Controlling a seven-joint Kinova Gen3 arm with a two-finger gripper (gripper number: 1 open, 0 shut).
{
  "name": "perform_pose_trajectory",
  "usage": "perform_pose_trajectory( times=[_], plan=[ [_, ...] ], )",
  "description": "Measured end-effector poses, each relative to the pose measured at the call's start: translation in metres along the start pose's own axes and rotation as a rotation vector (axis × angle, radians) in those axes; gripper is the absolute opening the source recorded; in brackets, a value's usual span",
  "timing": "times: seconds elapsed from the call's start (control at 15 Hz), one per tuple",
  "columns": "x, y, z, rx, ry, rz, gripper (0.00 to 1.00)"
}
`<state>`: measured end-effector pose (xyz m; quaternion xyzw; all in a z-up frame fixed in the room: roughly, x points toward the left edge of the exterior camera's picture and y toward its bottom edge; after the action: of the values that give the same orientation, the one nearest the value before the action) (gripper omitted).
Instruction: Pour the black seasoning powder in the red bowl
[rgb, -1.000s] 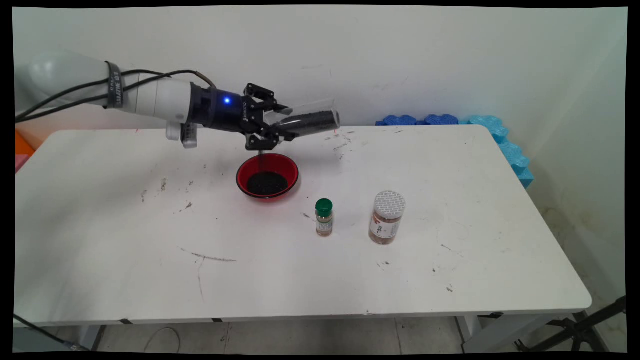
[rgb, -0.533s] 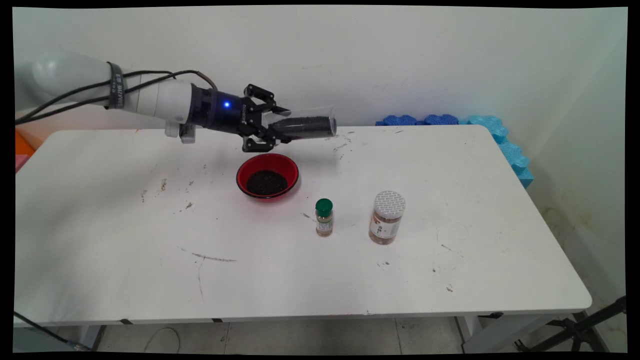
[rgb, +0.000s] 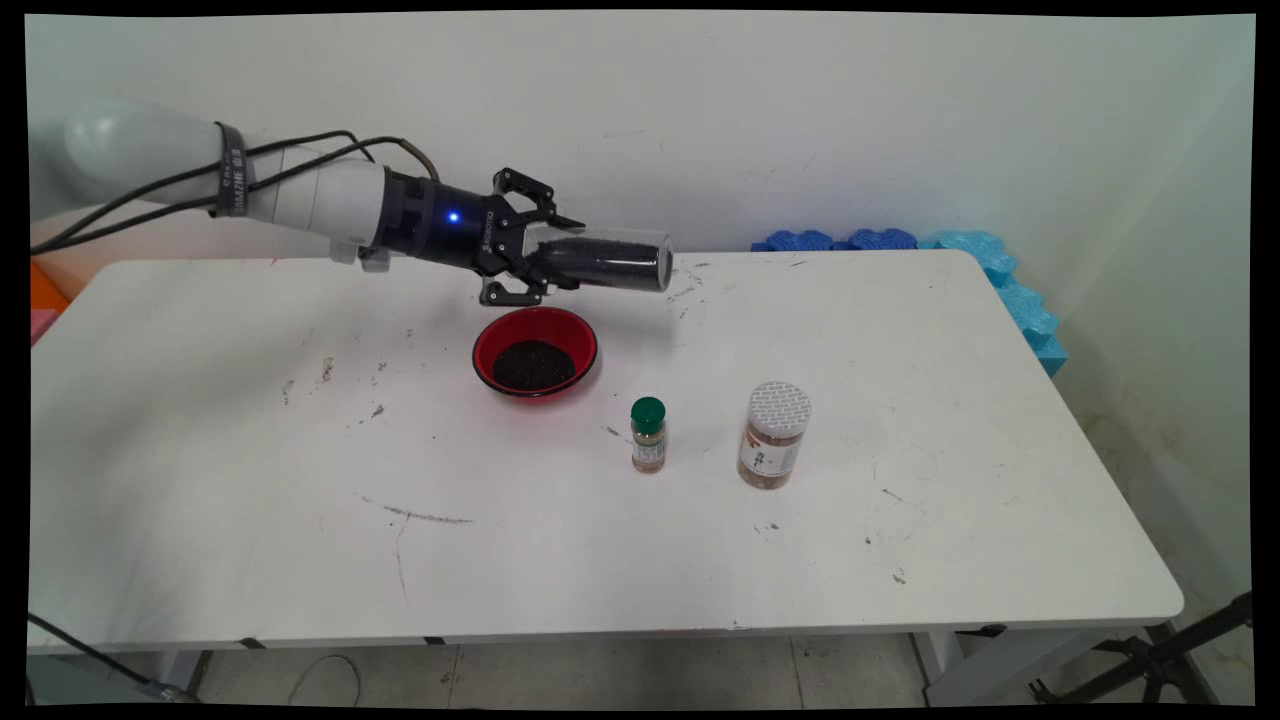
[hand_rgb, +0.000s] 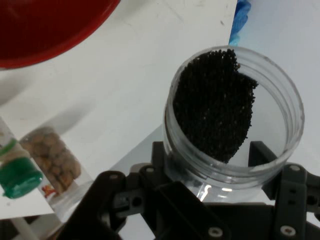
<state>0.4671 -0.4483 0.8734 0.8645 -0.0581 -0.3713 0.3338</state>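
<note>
So the black two-finger gripper (rgb: 540, 262) is up in the air w/ its fingers (hand_rgb: 261, 152) clamped on a clear plastic jar of tiny black grains (rgb: 605, 262), one finger on each side of the jar wall. Jar's lying pretty much on its side, hovering over the far part of the white table (rgb: 950, 480), just behind and above the red round bowl (rgb: 535, 350). In the hand view the clear plastic jar of tiny black grains (hand_rgb: 230, 112) has no lid on, and the grains are heaped against one side, so roughly half the inside looks bare. Gripper (hand_rgb: 220, 170) linkage fills the bottom of that view.

The bowl sits on the table right under the gripper, not touching it, w/ a dark pile of the same black stuff in the middle. Red rim of the bowl (hand_rgb: 45, 35) also shows in the hand view's top left corner.

Nearer my side and to the right of the bowl there's a small spice bottle with a green cap (rgb: 648, 435), upright. A bit further right, a bigger clear jar with a white patterned lid and brownish contents (rgb: 774, 435), also upright. They're near each other but not touching, both well apart from the gripper.

Blue foam pieces (rgb: 1000, 275) are stacked along the table's far right edge by the wall. Table's got scuffs and dark marks all over.
</note>
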Motion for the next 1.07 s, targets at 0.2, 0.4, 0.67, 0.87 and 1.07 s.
perform_pose_trajectory(
  times=[0.2, 0.4, 0.67, 0.87, 1.07],
  plan=[
    [-0.004, 0.002, -0.002, 0.008, -0.009, 0.104, 0.00],
    [-0.007, 0.002, -0.007, 0.017, -0.013, 0.209, 0.00],
    [-0.011, 0.005, -0.012, 0.031, -0.011, 0.362, 0.00],
    [-0.014, 0.008, -0.016, 0.046, -0.014, 0.482, 0.00],
    [-0.018, 0.010, -0.020, 0.059, -0.019, 0.578, 0.00]
  ],
)
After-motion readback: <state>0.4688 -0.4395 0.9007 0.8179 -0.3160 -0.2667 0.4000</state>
